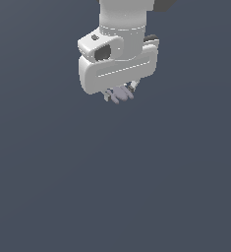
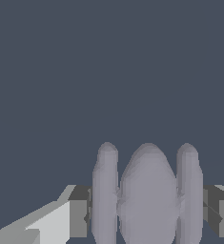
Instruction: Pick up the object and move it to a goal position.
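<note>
The object [image 1: 121, 94], a small pale lavender-grey lump with rounded lobes, is seen just beneath the white gripper [image 1: 120, 95] in the exterior view, in the upper middle of the picture. No bench edge or corner is shown in either view, so its place on the bench cannot be given; only a plain dark grey field is seen around it. No goal marker is visible.

In the wrist view, read from left to right, a pale finger [image 2: 61, 221] is met first, then the object [image 2: 148, 195] as three upright lobes, then the other finger [image 2: 220, 217]. The fingers are drawn in against the two outer lobes, so the hand is judged to be closed about the object and holding it. Whether the object is lifted clear of a surface cannot be told, as no shadow or contact line is seen.

The step in hand is judged to be the carry. It is done well if the grip is kept constant, the wrist is kept level, and motion is kept slow and smooth. Contact is made on rounded lobes only, so a slip or a twist is to be guarded against.
</note>
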`<state>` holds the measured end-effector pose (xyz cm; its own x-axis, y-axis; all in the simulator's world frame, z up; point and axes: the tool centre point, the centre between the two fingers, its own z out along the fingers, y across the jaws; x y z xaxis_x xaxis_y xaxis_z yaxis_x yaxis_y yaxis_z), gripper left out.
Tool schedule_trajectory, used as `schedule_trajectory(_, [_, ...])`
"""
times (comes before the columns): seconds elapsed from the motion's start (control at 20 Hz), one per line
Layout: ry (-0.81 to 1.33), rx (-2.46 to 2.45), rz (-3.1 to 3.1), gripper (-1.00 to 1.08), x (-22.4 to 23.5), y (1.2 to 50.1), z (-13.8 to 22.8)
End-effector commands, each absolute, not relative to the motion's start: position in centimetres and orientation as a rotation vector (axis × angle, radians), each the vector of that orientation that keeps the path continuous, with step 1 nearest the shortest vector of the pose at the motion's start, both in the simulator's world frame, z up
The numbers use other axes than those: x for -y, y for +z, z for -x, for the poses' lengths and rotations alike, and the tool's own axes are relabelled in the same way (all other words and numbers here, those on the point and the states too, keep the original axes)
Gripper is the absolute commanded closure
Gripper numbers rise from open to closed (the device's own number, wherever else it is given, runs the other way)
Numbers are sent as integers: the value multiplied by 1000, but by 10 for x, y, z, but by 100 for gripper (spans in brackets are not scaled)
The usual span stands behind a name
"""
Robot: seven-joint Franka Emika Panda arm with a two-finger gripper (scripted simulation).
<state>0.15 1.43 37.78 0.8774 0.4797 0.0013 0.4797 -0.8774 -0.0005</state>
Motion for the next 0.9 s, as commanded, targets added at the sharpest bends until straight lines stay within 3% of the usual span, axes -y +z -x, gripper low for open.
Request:
schedule_trajectory(0.0, [0,777,3043,108,-13,393,-8])
schedule_trajectory(0.85, [0,776,3044,108,-8,433,-26])
